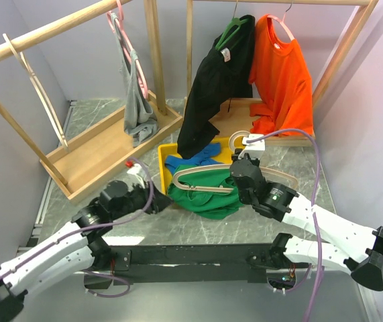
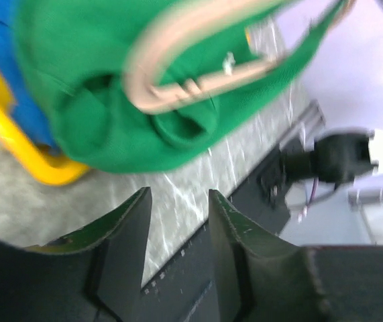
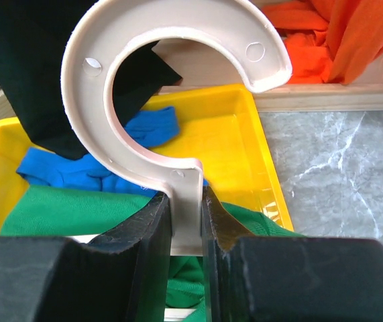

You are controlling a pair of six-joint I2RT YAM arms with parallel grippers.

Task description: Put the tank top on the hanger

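Observation:
The green tank top (image 1: 208,200) hangs bunched from the raised hanger, over the near edge of the yellow tray (image 1: 162,158). The light plastic hanger (image 1: 198,178) has one arm threaded into the fabric. My right gripper (image 1: 240,172) is shut on the hanger's neck (image 3: 186,201), just below the thick curved hook (image 3: 77,80), with the tank top (image 3: 57,211) beneath. My left gripper (image 1: 159,201) is open and empty, well above the table just left of the tank top (image 2: 111,87). The hanger (image 2: 178,30) shows blurred in the left wrist view.
A bright blue garment (image 1: 192,159) lies in the tray behind the tank top. A black garment (image 1: 211,94) and an orange shirt (image 1: 282,74) hang on the back rack. A grey tank top (image 1: 136,100) hangs on the left rack. A black base rail (image 1: 198,258) runs along the near edge.

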